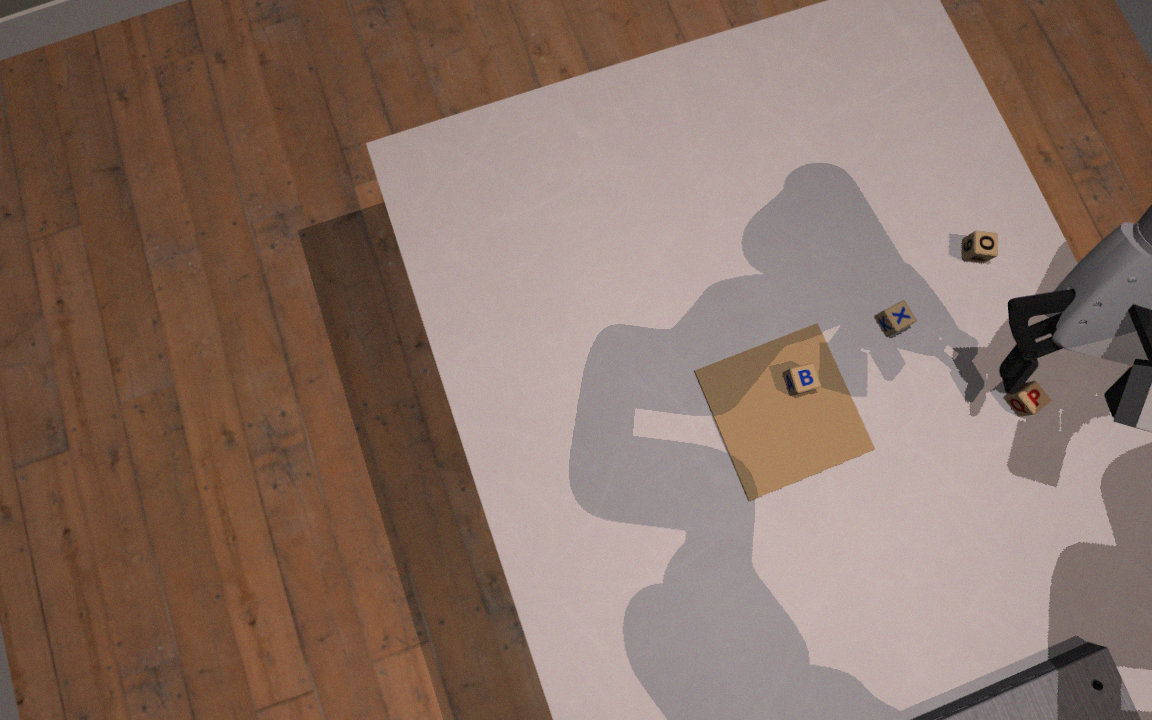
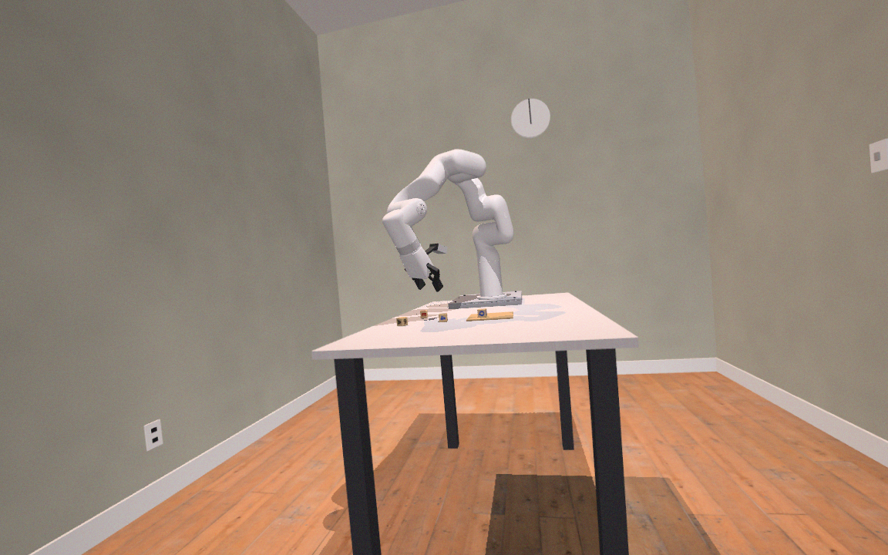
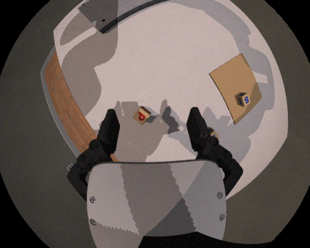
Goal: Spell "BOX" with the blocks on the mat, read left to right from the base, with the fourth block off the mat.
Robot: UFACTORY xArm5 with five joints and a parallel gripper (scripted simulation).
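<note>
Fingers [image 1: 1045, 358] [image 2: 428, 284] spread wide, nothing between them, above the bench [image 1: 652, 179] [image 2: 475, 338] [image 3: 169, 52]; block B [image 1: 803, 378] [image 2: 482, 313] [image 3: 244, 99] on the mat [image 1: 786, 438] [image 2: 500, 317] [image 3: 231, 77], well apart from them; block X [image 1: 898, 317] [image 2: 442, 317] [image 3: 213, 133] off it.

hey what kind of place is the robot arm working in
Probably a plain indoor room: wooden floor, a round wall clock and a wall outlet around a white table.
</note>
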